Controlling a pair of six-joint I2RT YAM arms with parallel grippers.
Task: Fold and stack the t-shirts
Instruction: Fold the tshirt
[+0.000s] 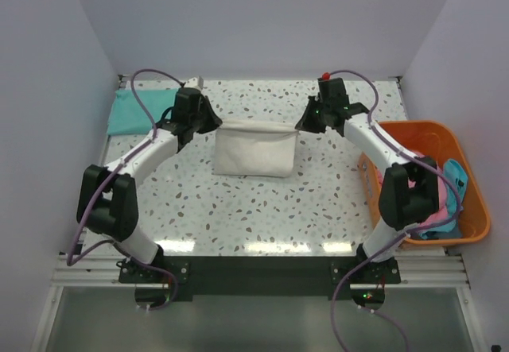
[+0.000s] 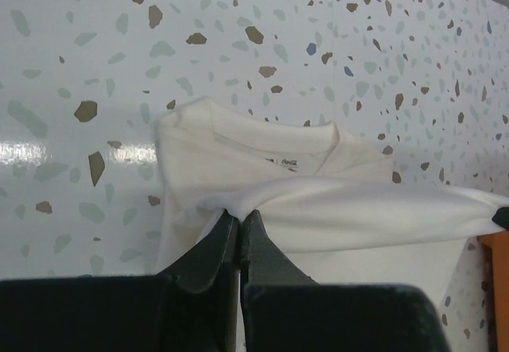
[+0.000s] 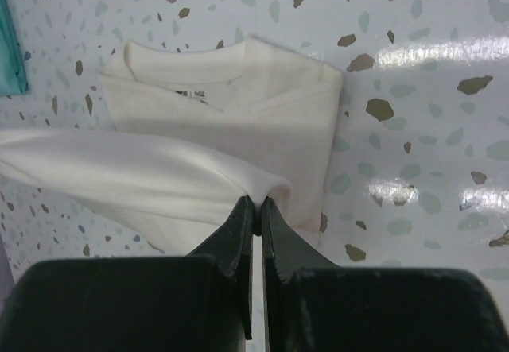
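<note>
- The left tool (image 2: 239, 215) is clenched on the left corner of the raised edge of the cream t-shirt (image 1: 254, 152).
- The right tool (image 3: 257, 203) grips the right corner, with the cloth taut between them.
- The rest of the shirt lies folded mid-tabletop (image 1: 238, 209).
- A teal t-shirt (image 1: 135, 112) lies far left.
- A pink t-shirt (image 1: 436, 221) and a blue t-shirt (image 1: 455, 179) sit in the orange basket (image 1: 445, 239).

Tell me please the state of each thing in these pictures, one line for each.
cream t-shirt: partly folded, one edge lifted between the arms
teal t-shirt: lying flat at the far left corner
orange basket: upright, at the right edge
pink t-shirt: crumpled in the basket
blue t-shirt: crumpled in the basket
left fingers: shut on the cream t-shirt
right fingers: shut on the cream t-shirt
</note>
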